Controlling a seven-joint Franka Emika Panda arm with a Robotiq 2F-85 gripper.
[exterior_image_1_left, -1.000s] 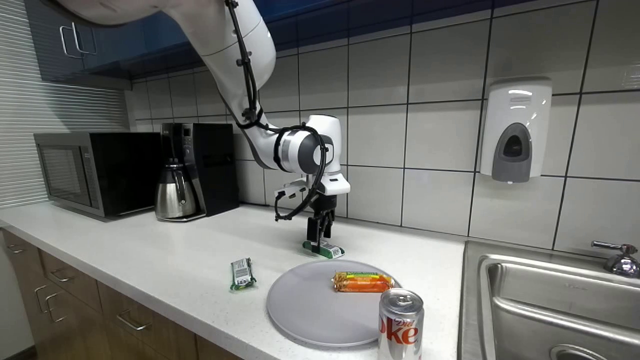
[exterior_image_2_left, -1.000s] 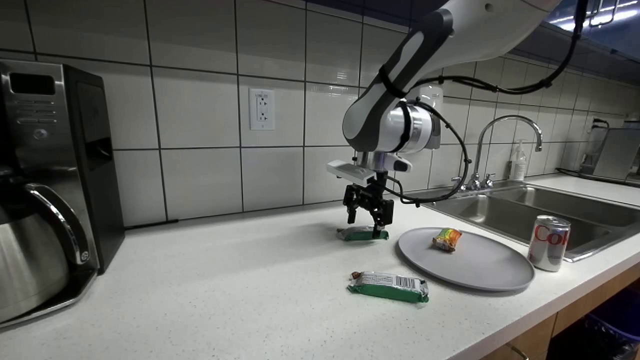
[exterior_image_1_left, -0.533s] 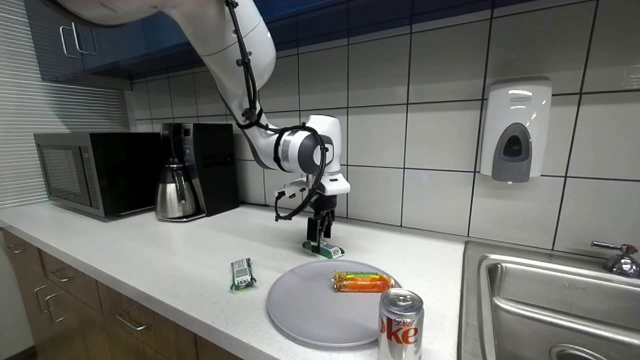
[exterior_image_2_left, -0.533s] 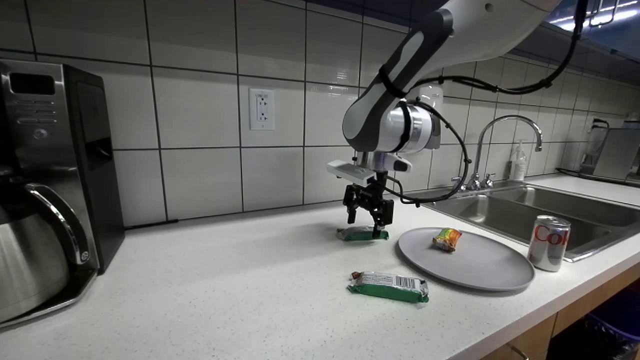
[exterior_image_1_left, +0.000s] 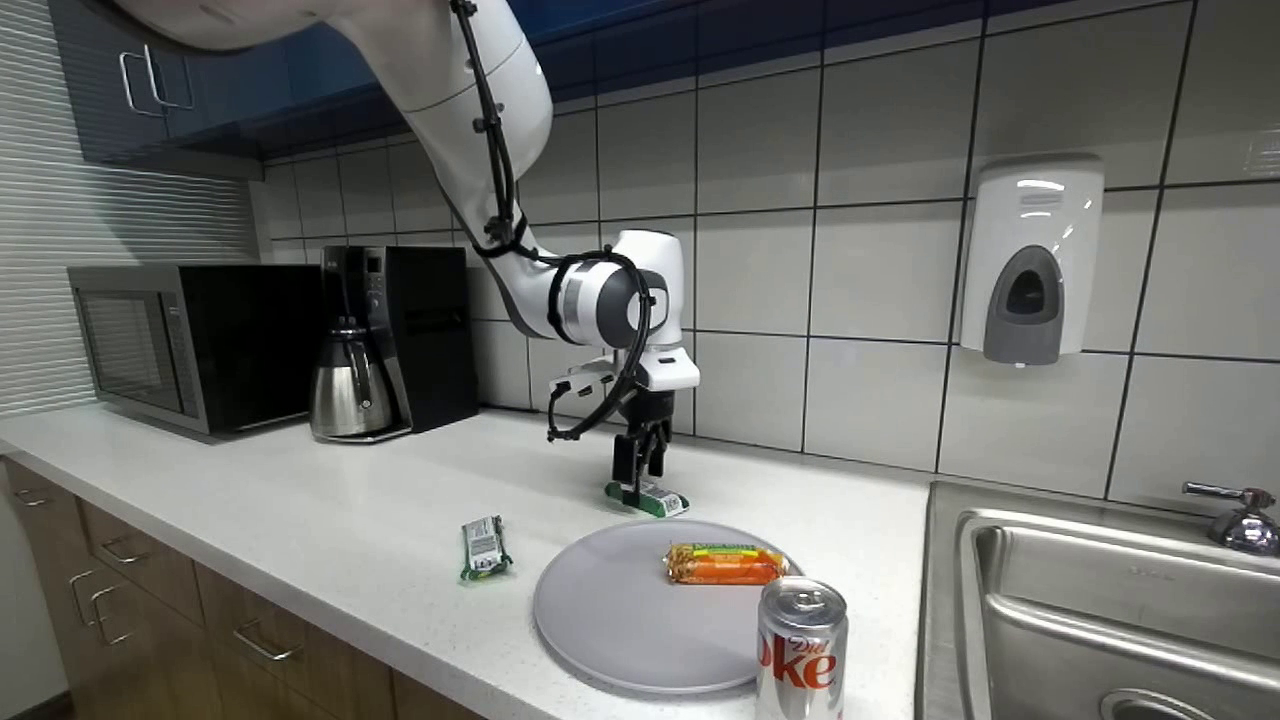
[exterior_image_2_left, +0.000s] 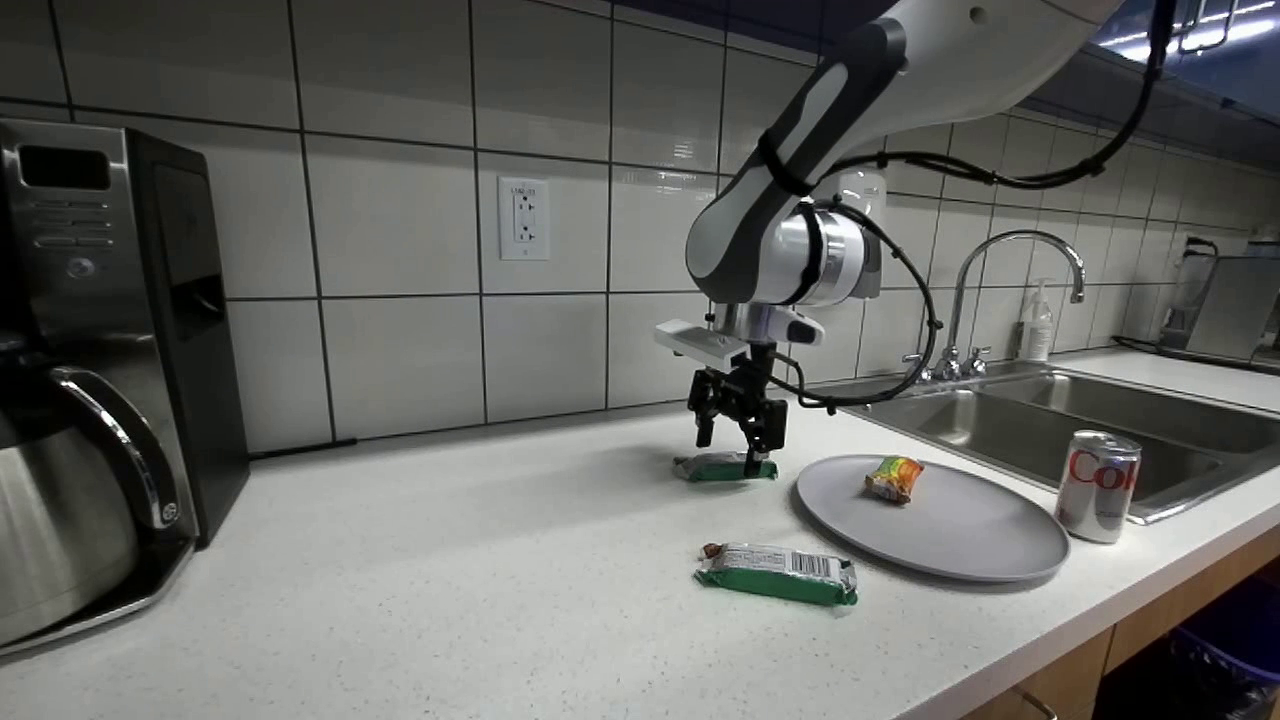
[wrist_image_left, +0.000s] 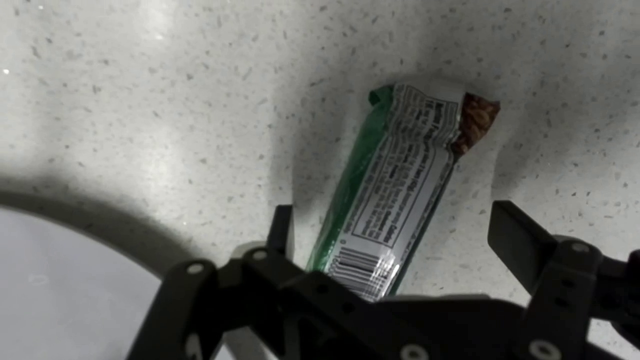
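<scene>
Wrist view: end effector (wrist_image_left: 392, 225) spread wide, empty; green-wrapped bar (wrist_image_left: 400, 175) lies flat on table (wrist_image_left: 200, 125) between fingers (wrist_image_left: 517, 240), apparently straddled across its narrow width so it fits untouched; gray plate (wrist_image_left: 75, 290) near.

Arm (exterior_image_1_left: 450, 110) slopes from upper left to mid-frame in an exterior view; wrist (exterior_image_1_left: 665, 310) roughly vertical there. Gripper (wrist_image_left: 392, 230) aimed down, jaws wide apart; fingers (wrist_image_left: 520, 245) low in wrist view, one just left of centre, one right.
</scene>
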